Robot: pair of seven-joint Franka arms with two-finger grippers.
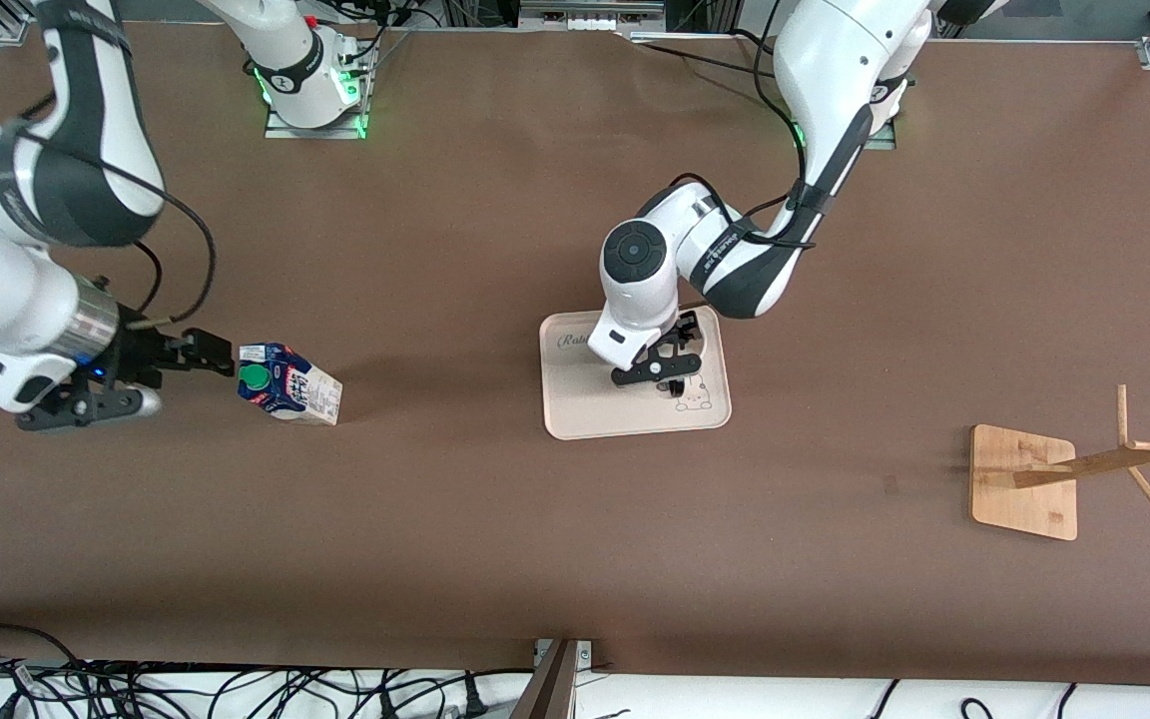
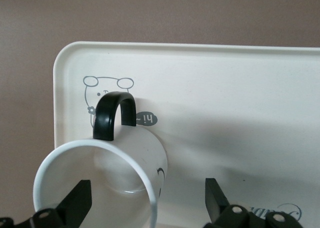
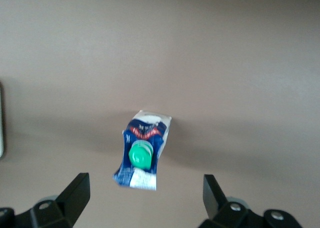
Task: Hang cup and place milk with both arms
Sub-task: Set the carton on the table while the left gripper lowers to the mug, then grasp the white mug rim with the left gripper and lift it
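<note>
Lowest toward the front camera stands the wooden rack [image 1: 1024, 482], at my left arm's end of the counter [image 1: 495, 539], with its pegs bare. Only the cup's pickup is beginning, I judge. My left end effector [image 1: 663, 364] hangs low over the cream tray [image 1: 575, 414], jaws spread wide and holding nothing; one fingertip [image 2: 80, 198] sits over the mouth of the cup [image 2: 107, 180], which stands on the tray with its black handle [image 2: 114, 115] turned away from my wrist. Next I must settle over the rim wall and close. My right end effector [image 1: 198, 352] is also wide open and empty, high up and clear of the milk [image 1: 290, 384], which stands on the counter; it is drawing away and leaving the carton there.
</note>
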